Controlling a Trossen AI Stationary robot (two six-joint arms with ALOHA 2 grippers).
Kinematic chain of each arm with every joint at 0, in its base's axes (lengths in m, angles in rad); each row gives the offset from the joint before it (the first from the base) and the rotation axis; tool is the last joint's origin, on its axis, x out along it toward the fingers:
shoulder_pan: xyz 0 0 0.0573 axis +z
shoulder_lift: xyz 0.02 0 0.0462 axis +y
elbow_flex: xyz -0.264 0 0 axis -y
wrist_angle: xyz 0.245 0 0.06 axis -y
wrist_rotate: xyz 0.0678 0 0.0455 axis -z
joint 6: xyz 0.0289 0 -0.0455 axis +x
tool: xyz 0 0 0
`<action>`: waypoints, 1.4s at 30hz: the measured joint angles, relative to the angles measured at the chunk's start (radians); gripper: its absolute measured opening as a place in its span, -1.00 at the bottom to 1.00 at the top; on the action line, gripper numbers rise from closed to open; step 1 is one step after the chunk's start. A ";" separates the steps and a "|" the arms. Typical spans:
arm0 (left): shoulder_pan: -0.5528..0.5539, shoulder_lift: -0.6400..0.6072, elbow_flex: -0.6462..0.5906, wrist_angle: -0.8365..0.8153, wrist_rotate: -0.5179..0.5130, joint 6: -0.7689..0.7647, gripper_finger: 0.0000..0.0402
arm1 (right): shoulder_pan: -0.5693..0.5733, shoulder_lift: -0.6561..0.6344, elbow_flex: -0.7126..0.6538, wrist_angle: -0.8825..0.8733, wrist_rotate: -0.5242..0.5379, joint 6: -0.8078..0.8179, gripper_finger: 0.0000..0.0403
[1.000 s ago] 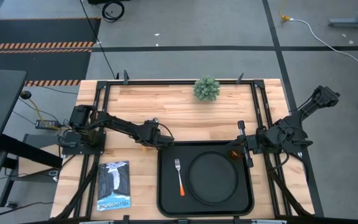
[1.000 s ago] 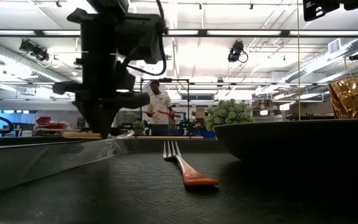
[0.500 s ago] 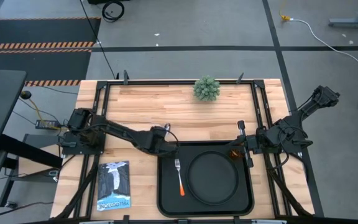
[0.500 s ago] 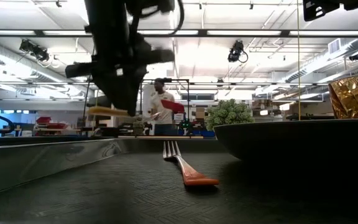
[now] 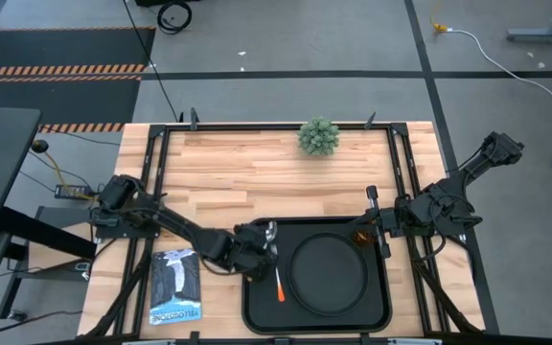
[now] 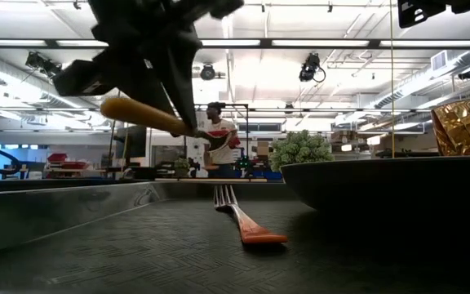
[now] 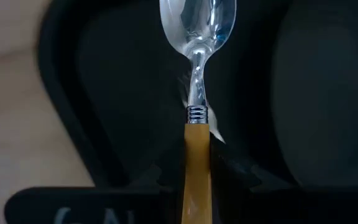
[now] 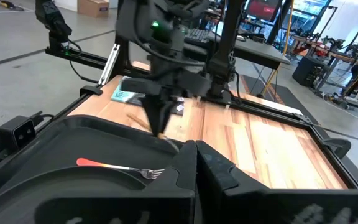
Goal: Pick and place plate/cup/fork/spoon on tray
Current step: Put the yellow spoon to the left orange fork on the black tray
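My left gripper hangs over the left part of the black tray, shut on the spoon, whose silver bowl points toward the far edge. The fork lies flat on the tray just right of that gripper, orange handle toward the near edge. The round black plate rests on the tray's middle. The amber cup stands at the tray's far right corner, next to my right gripper, which waits there shut on nothing. My left gripper pinches the spoon's orange handle between its two fingers, which slant down from the table's left and near side and cross it steeply. The handle's free end sticks out behind the fingers. The spoon hangs tilted, clear of the tray.
A green pompom-like plant stands at the far edge of the wooden table. A blue booklet lies left of the tray near the front edge. Bare wood stretches between the plant and the tray. A person stands in the room behind.
My left gripper has carried the spoon from the wood beside the tray's far left corner toward the near edge and a little right, over the tray's left part. It rose and tipped, so the spoon, level and low before, now hangs higher and tilted.
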 joint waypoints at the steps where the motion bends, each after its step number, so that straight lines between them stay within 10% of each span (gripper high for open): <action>1: -0.010 0.006 0.000 0.021 -0.004 -0.015 -0.68 | 0.000 0.000 0.000 0.000 0.000 0.000 -0.97; 9: -0.053 0.056 0.019 0.255 -0.034 -0.014 -0.69 | 0.000 0.000 0.000 0.000 -0.003 0.004 -0.97; 28: -0.060 0.187 0.201 0.030 -0.038 0.039 -0.96 | 0.012 0.025 0.000 0.003 -0.002 0.008 -0.97; 42: -0.060 0.198 0.248 0.030 0.004 0.130 -0.48 | 0.011 0.034 0.000 0.016 0.004 0.004 -0.97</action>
